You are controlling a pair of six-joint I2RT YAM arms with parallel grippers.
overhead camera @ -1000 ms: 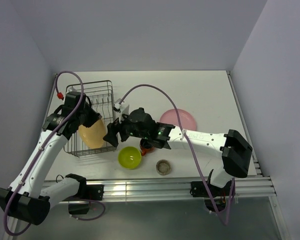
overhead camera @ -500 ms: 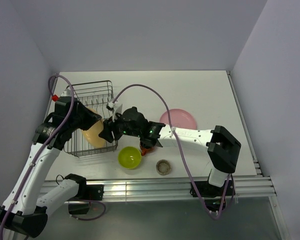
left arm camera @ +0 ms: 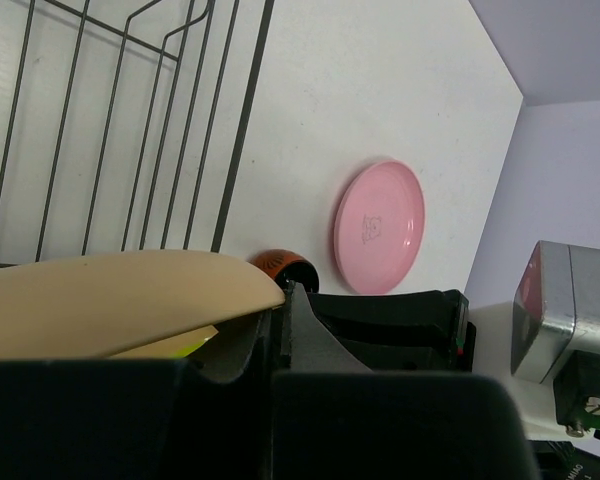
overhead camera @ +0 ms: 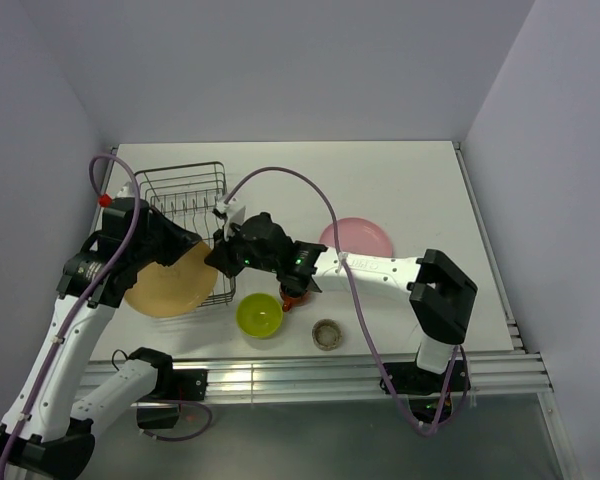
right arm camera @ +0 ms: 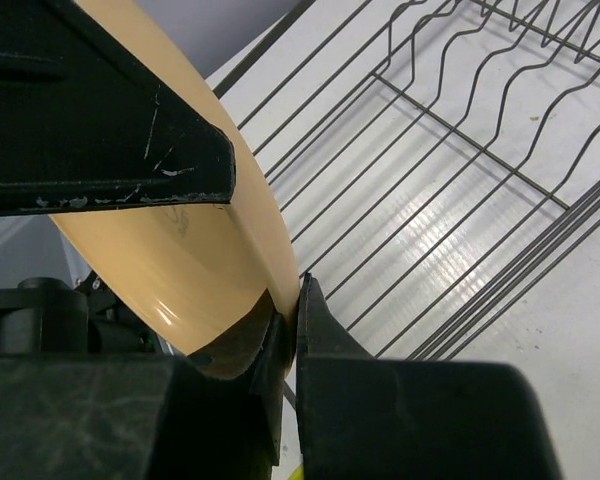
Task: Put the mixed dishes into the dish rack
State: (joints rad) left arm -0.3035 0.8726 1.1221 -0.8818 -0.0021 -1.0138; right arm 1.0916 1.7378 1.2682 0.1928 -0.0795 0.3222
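The yellow-orange plate (overhead camera: 168, 284) hangs tilted over the near left corner of the dish rack (overhead camera: 185, 193), a black wire basket. Both grippers grip it. My left gripper (overhead camera: 186, 248) is shut on its far rim (left arm camera: 110, 298). My right gripper (overhead camera: 217, 263) is shut on its right rim (right arm camera: 195, 235), the jaws pinching the edge (right arm camera: 292, 290). The pink plate (overhead camera: 357, 238) lies flat to the right. The lime-green bowl (overhead camera: 259, 314), the red-orange mug (overhead camera: 294, 296) and the grey-beige cup (overhead camera: 327, 333) stand near the front edge.
The rack's upright prongs (right arm camera: 480, 90) stand bare beyond the plate. The right forearm (overhead camera: 370, 270) stretches over the table between the pink plate and the mug. White walls close in the table at the back and on both sides.
The right gripper has shut on the plate's rim. The plate has swung from near upright at the rack's front to a flatter tilt, further left and nearer. The left arm has pulled back with it.
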